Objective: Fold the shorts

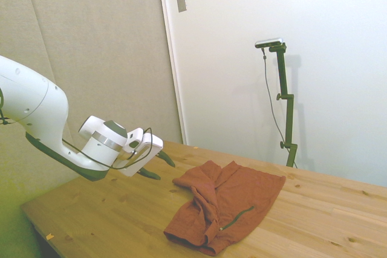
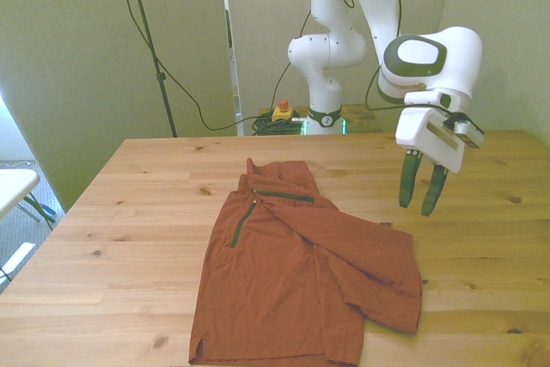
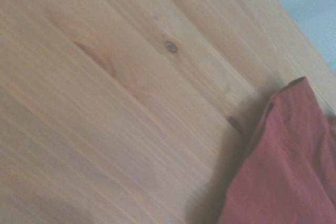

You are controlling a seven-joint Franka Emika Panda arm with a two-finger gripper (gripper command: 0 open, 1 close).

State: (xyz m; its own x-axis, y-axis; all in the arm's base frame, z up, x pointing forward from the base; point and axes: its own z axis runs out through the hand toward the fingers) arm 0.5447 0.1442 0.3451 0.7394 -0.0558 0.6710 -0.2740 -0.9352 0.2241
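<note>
The rust-orange shorts (image 2: 296,277) lie crumpled on the wooden table (image 2: 129,212), with one side folded over the middle and a thin dark green trim showing near the waistband. In the side view the shorts (image 1: 227,203) form a rumpled heap. My gripper (image 2: 419,197) hangs open above bare wood, off the shorts toward the front view's right, with nothing between its dark fingers. In the side view the gripper (image 1: 156,167) is left of the cloth and clear of it. The wrist view shows bare planks and one edge of the shorts (image 3: 283,171).
A small yellow and red object (image 2: 281,109) sits behind the table's far edge by the robot base. A white surface (image 2: 13,186) stands off the table at the front view's left. Bare table surrounds the shorts.
</note>
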